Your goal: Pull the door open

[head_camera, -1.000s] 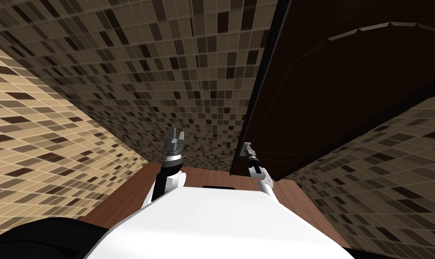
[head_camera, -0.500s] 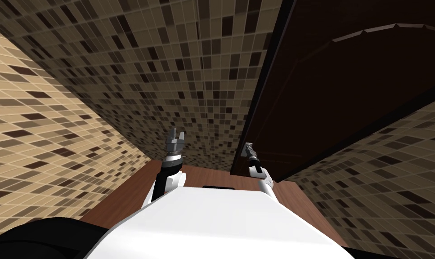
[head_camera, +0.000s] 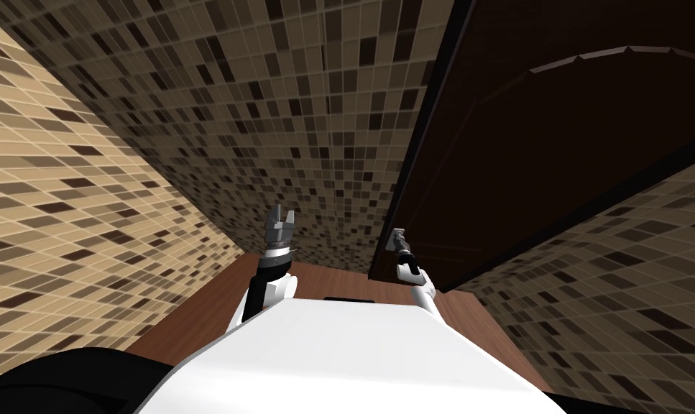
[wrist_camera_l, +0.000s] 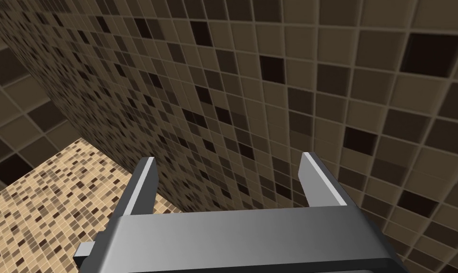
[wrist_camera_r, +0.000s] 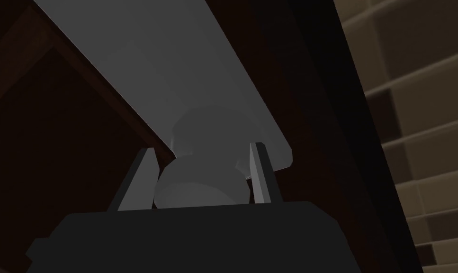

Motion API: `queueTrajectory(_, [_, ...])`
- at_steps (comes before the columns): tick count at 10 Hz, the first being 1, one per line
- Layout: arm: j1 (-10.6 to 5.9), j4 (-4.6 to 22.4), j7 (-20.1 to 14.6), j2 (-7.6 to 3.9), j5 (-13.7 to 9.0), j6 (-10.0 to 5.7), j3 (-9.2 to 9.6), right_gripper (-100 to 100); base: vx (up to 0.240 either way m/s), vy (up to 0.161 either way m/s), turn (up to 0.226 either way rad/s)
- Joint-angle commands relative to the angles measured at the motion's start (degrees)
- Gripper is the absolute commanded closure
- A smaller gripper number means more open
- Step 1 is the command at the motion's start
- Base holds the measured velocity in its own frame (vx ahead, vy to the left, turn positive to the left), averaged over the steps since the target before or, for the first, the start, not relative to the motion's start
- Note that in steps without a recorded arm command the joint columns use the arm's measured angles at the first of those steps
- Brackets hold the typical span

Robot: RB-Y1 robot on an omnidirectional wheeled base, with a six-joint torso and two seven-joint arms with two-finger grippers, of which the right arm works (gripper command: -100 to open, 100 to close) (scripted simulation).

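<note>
Tight tiled corner. The door (head_camera: 554,144) takes the right half of what lies ahead of us. Its near edge is a dark strip running down to the floor (head_camera: 216,302), just right of our midline. We cannot tell whether the leaf stands off its frame.

The front wall (head_camera: 267,108) meets that edge on the left. The left wall (head_camera: 51,215) and right wall (head_camera: 626,287) close in on both sides. Open room is a narrow wedge of floor in front of us.

Surfaces:
- The door is very dark brown and flat, with a raised arched moulding high on the panel.
- The walls are small square tiles in tan, brown and near-black, with pale grout. The left wall is lighter.
- The floor is reddish-brown with a wood grain.
- The knob (wrist_camera_r: 199,185) is grey, round and stubby with a collar. It is seated on a long flat grey plate (wrist_camera_r: 175,71) with a rounded end, near the door's edge.

Arms:
- Our right arm reaches forward, thin and straight, to the door's edge. The right tool (wrist_camera_r: 200,149) has both fingers pressed against the knob's sides, closer together than a full spread.
- Our left arm is raised beside it with the forearm near upright. The left tool (wrist_camera_l: 229,156) points at the front wall and stands apart from it. Its fingers are spread wide with nothing between them.
</note>
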Motion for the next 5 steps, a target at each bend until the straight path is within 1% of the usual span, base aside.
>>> queueTrajectory(1, [0.48,0.1,-0.3,-0.55,-2.9,0.90,-0.90,100,-0.031,-0.004,0.039])
queueTrajectory(2, [0.48,0.1,-0.3,-0.55,-3.5,0.90,-0.90,100,-0.019,0.002,-0.006])
queueTrajectory(3, [0.26,0.4,-0.6,-0.52,-5.6,2.43,-1.30,100,-0.025,0.003,0.052])
queueTrajectory(4, [0.26,0.4,-0.6,-0.52,-7.3,2.43,-1.30,100,-0.032,-0.006,0.042])
queueTrajectory(5, [0.26,0.4,-0.6,-0.52,-8.0,2.43,-1.30,100,-0.025,-0.008,0.003])
